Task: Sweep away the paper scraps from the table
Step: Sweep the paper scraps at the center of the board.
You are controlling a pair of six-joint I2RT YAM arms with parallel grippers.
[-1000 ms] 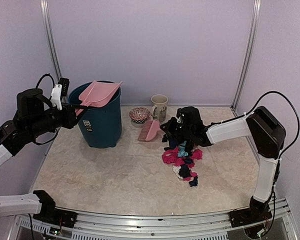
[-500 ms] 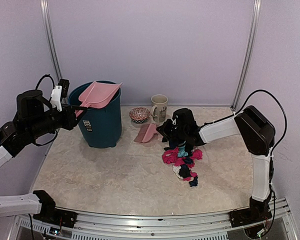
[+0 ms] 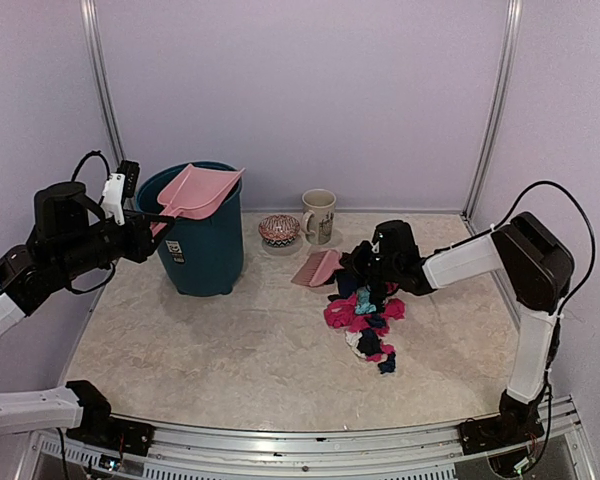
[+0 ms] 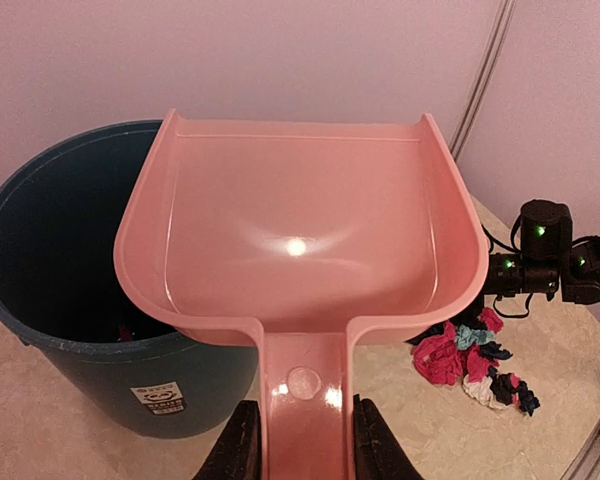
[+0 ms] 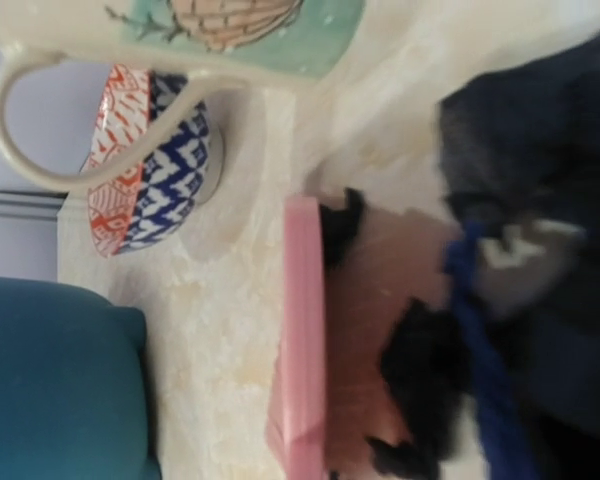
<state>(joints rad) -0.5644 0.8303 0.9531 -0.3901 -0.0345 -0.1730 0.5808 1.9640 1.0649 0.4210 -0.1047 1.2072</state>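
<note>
On the surface [image 3: 230, 340], overhead view: scraps [image 3: 365, 325] lie heaped right of centre, just beside the right end effector [image 3: 352, 265], which grips the brush [image 3: 318, 268]. Judged light, soft, crumpled; best swept, not pinched.

Left wrist: left end effector [image 4: 302, 455] clamps the handle of the glossy rigid dustpan [image 4: 300, 240] above the bin [image 4: 90, 385].

Right wrist: blurred; pink brush edge beside dark scraps.

The right tool [image 3: 348, 268] shifts right in the frame, pulling the brush [image 3: 317, 268] toward the scraps [image 3: 365, 320].
</note>
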